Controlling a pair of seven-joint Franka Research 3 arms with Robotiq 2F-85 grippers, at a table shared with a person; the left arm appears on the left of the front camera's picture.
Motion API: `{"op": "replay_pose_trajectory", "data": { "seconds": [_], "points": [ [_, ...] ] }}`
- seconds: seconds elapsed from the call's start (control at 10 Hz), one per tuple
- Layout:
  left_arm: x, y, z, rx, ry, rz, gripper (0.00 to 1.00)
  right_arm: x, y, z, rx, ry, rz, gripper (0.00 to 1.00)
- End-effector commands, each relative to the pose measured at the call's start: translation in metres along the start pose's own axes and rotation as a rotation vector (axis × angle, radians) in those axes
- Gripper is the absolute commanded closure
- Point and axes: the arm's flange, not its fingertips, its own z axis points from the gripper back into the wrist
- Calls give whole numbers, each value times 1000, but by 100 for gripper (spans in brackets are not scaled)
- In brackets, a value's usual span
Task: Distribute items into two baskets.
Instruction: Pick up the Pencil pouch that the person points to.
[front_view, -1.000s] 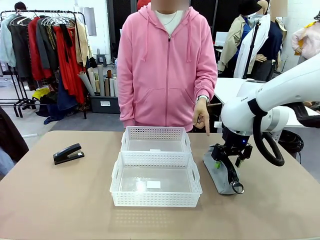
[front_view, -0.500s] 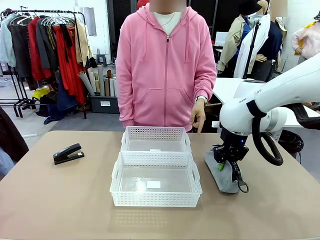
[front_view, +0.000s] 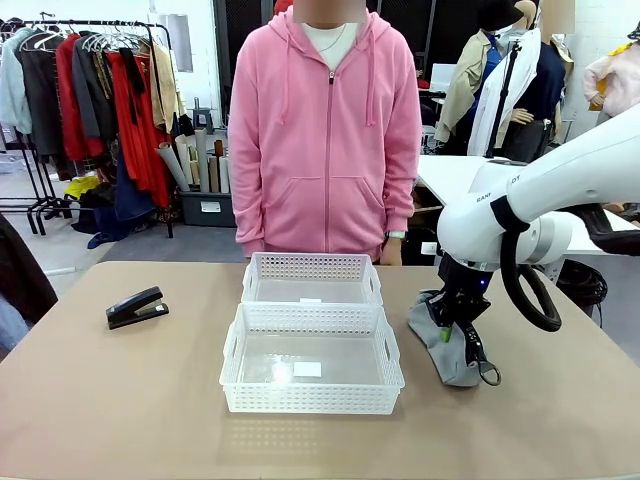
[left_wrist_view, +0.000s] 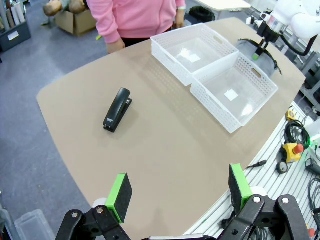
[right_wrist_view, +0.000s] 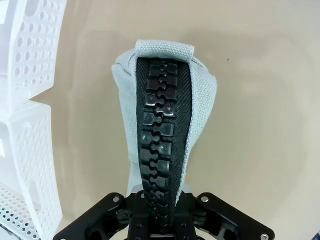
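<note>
I'm pinching the pouch (front_view: 447, 360) in the right gripper (front_view: 446, 324), the left gripper (left_wrist_view: 177, 192) gaping wide. The stapler (front_view: 136, 307) and both bare baskets (front_view: 312, 388) are waiting.

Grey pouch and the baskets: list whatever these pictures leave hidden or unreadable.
Right wrist view: pads of the right gripper, covered by the grey pouch.
Front view: print on the label of the near basket, too small.
Left wrist view: pale marking on the stapler, too small to read.
</note>
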Motion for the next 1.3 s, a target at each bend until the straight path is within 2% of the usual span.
{"op": "replay_pose_trajectory", "data": {
  "seconds": [0.0,0.5,0.7,0.8,1.0,1.2],
  "points": [
    [0,0,0,-5,-6,-1,0,0,0,0,-24,0,-2,100],
    [0,0,0,-5,-6,-1,0,0,0,0,-6,0,6,100],
    [0,0,0,-5,-6,-1,0,-1,12,36,-95,30,205,100],
    [0,0,0,-5,-6,-1,0,-5,15,59,-102,28,281,100],
    [0,0,0,-5,-6,-1,0,-17,28,105,-94,57,410,100],
    [0,0,0,-5,-6,-1,0,-35,39,146,-103,65,475,100]
  ]
}}
